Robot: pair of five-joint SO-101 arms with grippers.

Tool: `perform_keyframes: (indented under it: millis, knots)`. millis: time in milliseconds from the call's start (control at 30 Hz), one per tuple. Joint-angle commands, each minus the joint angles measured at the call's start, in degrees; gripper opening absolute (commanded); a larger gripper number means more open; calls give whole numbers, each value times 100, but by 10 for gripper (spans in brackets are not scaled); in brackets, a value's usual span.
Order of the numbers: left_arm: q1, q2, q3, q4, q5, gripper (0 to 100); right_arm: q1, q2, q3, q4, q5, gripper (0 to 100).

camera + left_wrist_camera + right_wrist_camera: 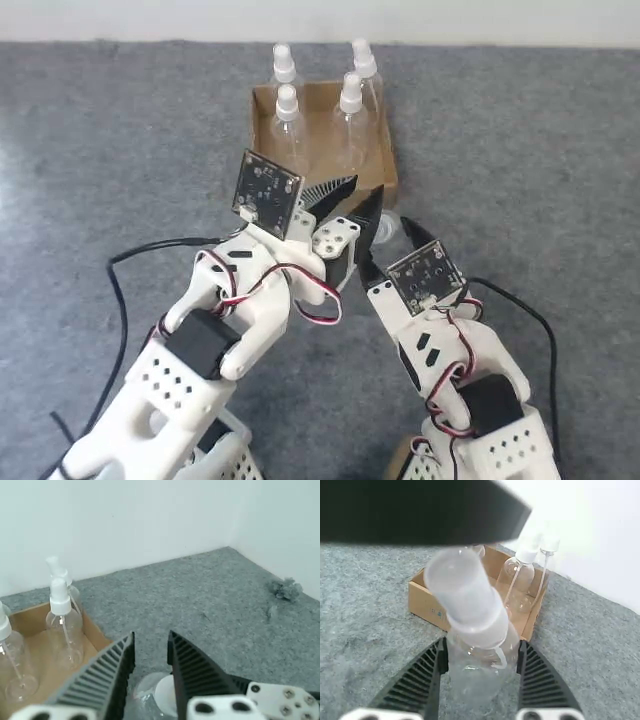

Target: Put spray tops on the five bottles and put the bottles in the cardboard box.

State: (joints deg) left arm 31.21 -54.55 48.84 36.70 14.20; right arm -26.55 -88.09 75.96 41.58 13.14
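Four clear plastic bottles (290, 135) with white spray tops (287, 100) stand upright in the brown cardboard box (320, 100). Our left gripper (363, 190) hangs over the box's near wall, fingers apart and holding nothing. Just outside that wall, our right gripper (481, 652) is clamped on the fifth clear bottle (475, 672), white spray top (465, 597) on its neck.

White arms (170, 395), black motors (200, 342), ribbed black left hand (151, 635) and right hand (480, 652) (red-white cables (320, 318))
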Motion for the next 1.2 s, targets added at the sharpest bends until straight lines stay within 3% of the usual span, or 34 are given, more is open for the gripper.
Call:
perform_keyframes:
  millis: [0, 200, 533, 700, 1167]
  knots:
    - [-18, -123, 268, -651, -9, 95, -75, -163, -176, 13, 70, 69]
    - [0, -79, 760, -1336, -44, 94, -75, -163, -176, 22, 70, 69]
    - [-9, -70, 787, -1354, -53, 97, -84, -163, -510, 567, 88, 69]
    - [-9, -70, 796, -1354, -62, 98, -233, -163, -510, 585, 404, 69]
    - [-9, -70, 980, -1495, -123, 99, -295, -171, -563, 585, 431, 69]
